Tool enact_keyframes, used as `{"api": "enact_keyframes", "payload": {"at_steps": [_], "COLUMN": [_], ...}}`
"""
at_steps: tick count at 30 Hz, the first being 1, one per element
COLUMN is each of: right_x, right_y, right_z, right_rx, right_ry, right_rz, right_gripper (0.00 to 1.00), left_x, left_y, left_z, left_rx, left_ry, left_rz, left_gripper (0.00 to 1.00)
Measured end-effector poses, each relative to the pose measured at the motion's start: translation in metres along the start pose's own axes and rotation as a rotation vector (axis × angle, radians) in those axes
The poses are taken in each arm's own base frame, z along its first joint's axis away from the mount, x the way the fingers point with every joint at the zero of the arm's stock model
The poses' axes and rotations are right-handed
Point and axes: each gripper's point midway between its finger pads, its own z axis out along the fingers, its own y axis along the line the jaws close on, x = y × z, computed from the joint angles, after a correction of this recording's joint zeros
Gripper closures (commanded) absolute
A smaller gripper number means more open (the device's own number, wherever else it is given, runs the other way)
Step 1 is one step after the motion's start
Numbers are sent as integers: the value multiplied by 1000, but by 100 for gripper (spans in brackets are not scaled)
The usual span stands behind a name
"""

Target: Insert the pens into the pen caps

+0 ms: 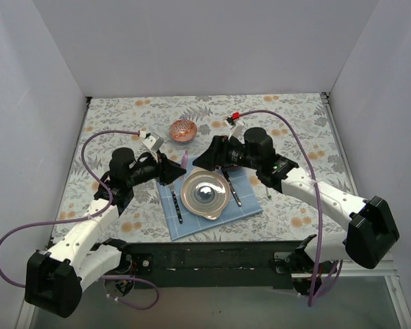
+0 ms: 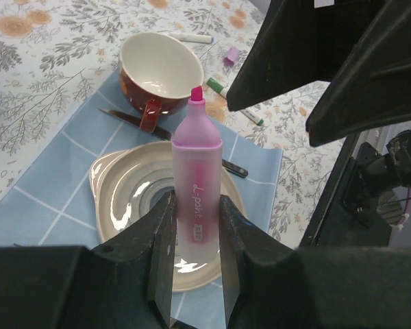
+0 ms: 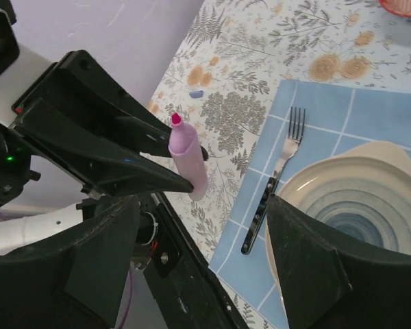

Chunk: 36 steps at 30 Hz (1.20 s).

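Note:
My left gripper (image 2: 195, 226) is shut on the pink pen (image 2: 195, 171) and holds it upright above the plate, its bare pink tip up. The pen also shows in the right wrist view (image 3: 189, 161) and the top view (image 1: 185, 160). My right gripper (image 3: 202, 274) is open and empty, facing the pen from a short way off, and shows in the top view (image 1: 200, 160). A pink pen cap (image 2: 231, 55) lies on the table beyond the mug. A green-ended pen (image 2: 234, 104) and a white pen (image 2: 192, 38) lie there too.
A cream plate (image 1: 190, 199) sits on a blue mat (image 1: 192, 226), with a fork (image 3: 277, 171) on its left and a knife (image 1: 233, 189) on its right. A brown mug (image 2: 161, 72) stands behind the plate. A copper bowl (image 1: 183, 129) is further back.

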Motion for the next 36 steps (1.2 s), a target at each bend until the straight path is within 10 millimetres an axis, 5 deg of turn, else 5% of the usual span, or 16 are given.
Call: {"api": "enact_keyframes", "payload": {"at_steps": [4,14,17,25,28,33,36], "right_x": [-1,-4,-6,2,1,0,1], "right_y": [17,8,14,1,-5,3,17], "right_z": [7,40,51,58,57,50,37], "right_rx": [-34,33,48,132,156,96,-18], "right_ry": [-5,9,14,61,58,33,37], "right_rz": [-22,-31,-48,-70,-74,-123,-154], "right_gripper": [24,41,51,99,99,99,99], "left_x": [-2,5,9,16,18,17,9], "left_y": [-13,-17,-21,-20,-18,-23,-31], "left_z": [4,14,19,28,29,29,27], "left_rx": [42,54,69,57,41,63,95], "left_ry": [-18,-14,-4,14,20,17,0], "left_rz": [-21,-55,-59,-68,-69,-75,-72], "left_gripper": [100,100,100,100,92,40,35]}}
